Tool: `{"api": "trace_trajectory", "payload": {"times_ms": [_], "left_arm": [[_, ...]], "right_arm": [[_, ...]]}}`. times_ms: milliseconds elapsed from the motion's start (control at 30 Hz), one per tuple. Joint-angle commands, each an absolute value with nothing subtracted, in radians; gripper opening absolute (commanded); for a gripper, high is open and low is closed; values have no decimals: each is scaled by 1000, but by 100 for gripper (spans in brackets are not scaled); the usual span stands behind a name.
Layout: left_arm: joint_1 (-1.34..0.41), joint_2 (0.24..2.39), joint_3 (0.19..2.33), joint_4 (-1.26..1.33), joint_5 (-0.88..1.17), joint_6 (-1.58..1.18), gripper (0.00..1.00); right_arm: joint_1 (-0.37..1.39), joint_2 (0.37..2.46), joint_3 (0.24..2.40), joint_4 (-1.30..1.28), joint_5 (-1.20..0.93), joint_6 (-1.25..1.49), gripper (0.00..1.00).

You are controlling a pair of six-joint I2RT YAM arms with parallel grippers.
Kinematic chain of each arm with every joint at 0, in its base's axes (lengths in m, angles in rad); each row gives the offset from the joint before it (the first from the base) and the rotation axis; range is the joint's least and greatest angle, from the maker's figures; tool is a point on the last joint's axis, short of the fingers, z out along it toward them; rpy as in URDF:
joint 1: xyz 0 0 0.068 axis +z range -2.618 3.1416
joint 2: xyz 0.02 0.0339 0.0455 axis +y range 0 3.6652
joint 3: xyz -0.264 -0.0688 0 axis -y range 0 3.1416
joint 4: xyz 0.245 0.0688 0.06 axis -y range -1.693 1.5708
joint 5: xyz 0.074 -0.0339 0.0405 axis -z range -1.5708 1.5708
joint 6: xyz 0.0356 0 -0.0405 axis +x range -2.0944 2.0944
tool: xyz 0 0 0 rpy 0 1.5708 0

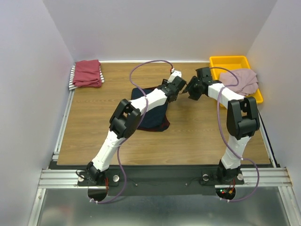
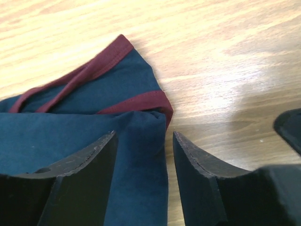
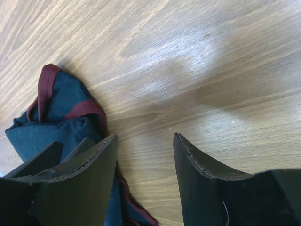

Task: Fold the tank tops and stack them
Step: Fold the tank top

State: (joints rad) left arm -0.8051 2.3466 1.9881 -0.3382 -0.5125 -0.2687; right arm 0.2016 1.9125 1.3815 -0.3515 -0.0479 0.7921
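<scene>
A wooden table [image 1: 197, 132] seen from above, with two robot arms reaching toward its middle. A navy jersey [image 1: 155, 117] with maroon trim lies folded over at the centre, partly under the left arm. The left gripper [image 2: 143, 136] hovers low over the jersey's trimmed corner, its fingers spread, cloth and bare wood showing in the gap, nothing pinched. The right gripper [image 3: 145, 136] sits just beside the same corner, fingers also spread over bare wood. In the far left corner a folded dark-red top [image 1: 88, 73] rests on a striped top [image 1: 72, 80]. In the far right corner a dusty-pink top [image 1: 242, 81] lies heaped in a yellow tray [image 1: 225, 61].
</scene>
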Motion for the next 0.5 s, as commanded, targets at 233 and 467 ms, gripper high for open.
{"api": "trace_trajectory", "payload": {"times_ms": [233, 467], "left_arm": [[-811, 2399, 1974, -313, -578, -298, 45], [-821, 2359, 1837, -273, -468, -284, 0]], "right_arm": [[183, 1879, 1419, -328, -43, 776, 56], [183, 1826, 1370, -322, -37, 764, 56]]}}
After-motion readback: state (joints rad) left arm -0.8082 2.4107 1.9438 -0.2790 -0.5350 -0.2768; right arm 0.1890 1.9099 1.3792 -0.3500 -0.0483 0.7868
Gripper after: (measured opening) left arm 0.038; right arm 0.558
